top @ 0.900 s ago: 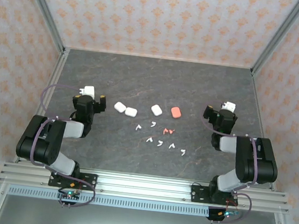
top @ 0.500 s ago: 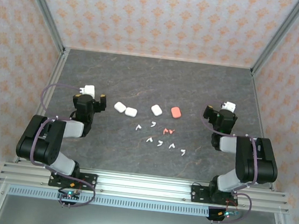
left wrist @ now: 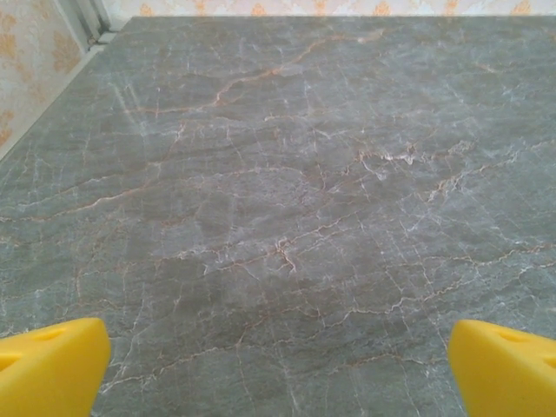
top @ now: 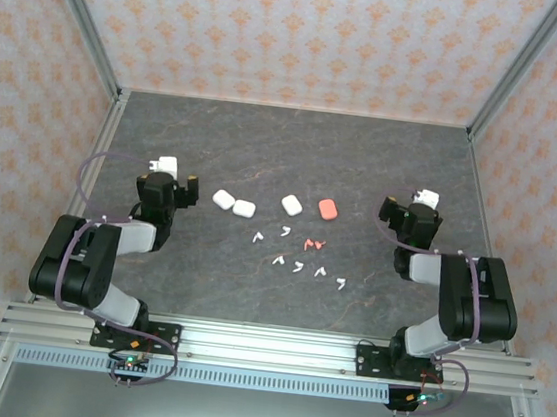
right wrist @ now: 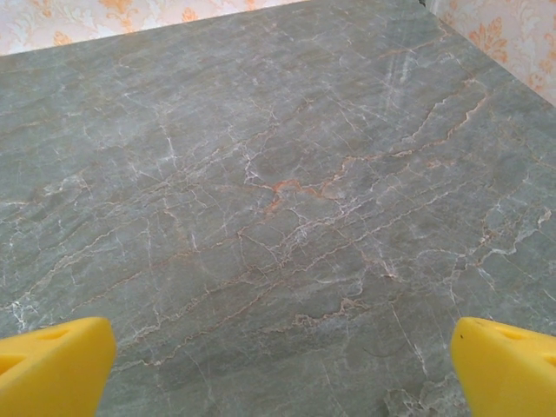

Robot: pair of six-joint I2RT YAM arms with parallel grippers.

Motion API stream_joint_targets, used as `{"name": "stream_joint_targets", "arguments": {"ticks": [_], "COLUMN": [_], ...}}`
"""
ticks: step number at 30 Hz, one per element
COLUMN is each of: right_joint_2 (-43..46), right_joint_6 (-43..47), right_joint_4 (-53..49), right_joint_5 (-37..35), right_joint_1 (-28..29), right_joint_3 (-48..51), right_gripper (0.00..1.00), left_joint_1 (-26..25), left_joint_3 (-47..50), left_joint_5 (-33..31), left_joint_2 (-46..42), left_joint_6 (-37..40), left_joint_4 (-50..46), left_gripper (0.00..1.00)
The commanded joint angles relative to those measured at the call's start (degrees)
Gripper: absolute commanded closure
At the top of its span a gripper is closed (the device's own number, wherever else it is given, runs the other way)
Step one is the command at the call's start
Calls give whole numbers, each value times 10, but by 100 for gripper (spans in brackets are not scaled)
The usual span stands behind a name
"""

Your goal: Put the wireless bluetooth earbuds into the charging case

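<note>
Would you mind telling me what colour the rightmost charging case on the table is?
The rightmost case is salmon pink, best seen in the top external view.

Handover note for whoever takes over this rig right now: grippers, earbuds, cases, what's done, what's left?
Left gripper: open, empty, above the table.
Right gripper: open, empty too.
Earbuds: six white earbuds and two pink earbuds lie loose mid-table between the arms.
Cases: three white cases and one pink case in a row just beyond them, all apparently shut.
Done: nothing; no earbud sits in a case.
Left: open the cases, seat all eight earbuds.
</note>
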State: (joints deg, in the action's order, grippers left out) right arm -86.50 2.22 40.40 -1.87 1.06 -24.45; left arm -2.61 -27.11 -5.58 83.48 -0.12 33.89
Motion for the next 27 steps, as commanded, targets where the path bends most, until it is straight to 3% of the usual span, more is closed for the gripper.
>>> {"name": "stream_joint_targets", "arguments": {"ticks": [1,3,7,12,14,20,27], "right_joint_2": [57,96,183,233,236,201,120], "right_joint_6": [-18,-8,-39,-92,-100,-103,-85], "right_joint_4": [-111,-184,-352,-544,-585,-655,-689], "right_joint_5": [-29,-14,37,137,148,176,134], "right_joint_1": [-5,-5,-4,18,46,103,188], "right_joint_3": [-50,-72,-125,-205,-220,-250,-289], "right_gripper": [1,1,1,1,0,2,6], "left_joint_1": [3,2,3,2,-2,-49,-70], "left_joint_3": [-50,-61,-132,-206,-214,-180,-177], "left_joint_5": [-14,-20,-35,20,60,132,189], "left_joint_2": [-87,-143,-236,-287,-293,-318,-303], "left_joint_6": [-4,-22,-121,-261,-306,-420,-420], "left_joint_4": [-117,-169,-361,-557,-593,-577,-513], "left_gripper": [0,0,0,0,0,0,0]}}
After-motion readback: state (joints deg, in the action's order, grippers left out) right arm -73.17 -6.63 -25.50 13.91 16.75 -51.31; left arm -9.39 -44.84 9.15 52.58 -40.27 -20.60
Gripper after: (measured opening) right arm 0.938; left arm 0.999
